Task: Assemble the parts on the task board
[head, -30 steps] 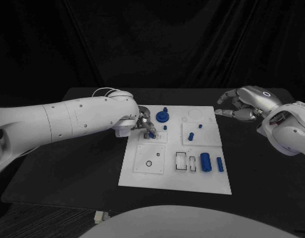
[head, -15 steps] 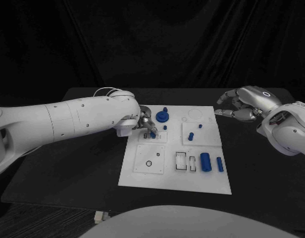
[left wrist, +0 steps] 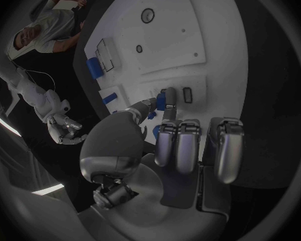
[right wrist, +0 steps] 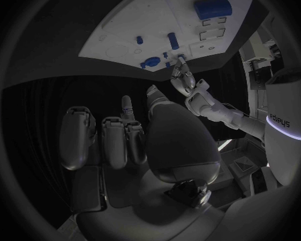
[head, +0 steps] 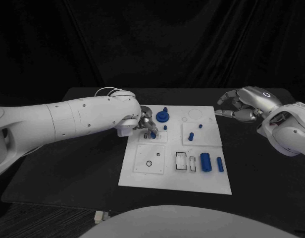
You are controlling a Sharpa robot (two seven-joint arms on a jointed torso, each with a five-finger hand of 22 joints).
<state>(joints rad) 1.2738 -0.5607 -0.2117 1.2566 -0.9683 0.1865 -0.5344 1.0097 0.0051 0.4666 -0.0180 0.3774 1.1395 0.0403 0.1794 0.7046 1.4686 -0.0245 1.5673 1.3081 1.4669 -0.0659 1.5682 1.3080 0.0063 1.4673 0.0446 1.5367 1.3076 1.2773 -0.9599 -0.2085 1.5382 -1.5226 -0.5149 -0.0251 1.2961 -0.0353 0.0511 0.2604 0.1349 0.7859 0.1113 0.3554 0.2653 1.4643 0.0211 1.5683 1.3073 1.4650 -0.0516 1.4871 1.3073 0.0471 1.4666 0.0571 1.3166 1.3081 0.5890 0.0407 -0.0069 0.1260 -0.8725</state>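
Now left hand (head: 144, 124) pinches blue part (left wrist: 162, 104).

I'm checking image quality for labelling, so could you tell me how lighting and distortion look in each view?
Head view: dim, black backdrop, white board stands out clearly. Left wrist view: fisheye bends the board's edges, left hand looms large. Right wrist view: mostly dark, right hand dimly lit, board curved.

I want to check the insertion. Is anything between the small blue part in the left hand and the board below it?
Nothing visible. The left hand pinches the small blue part right over the task board, beside a small rectangular slot. Whether the part already touches the board cannot be told.
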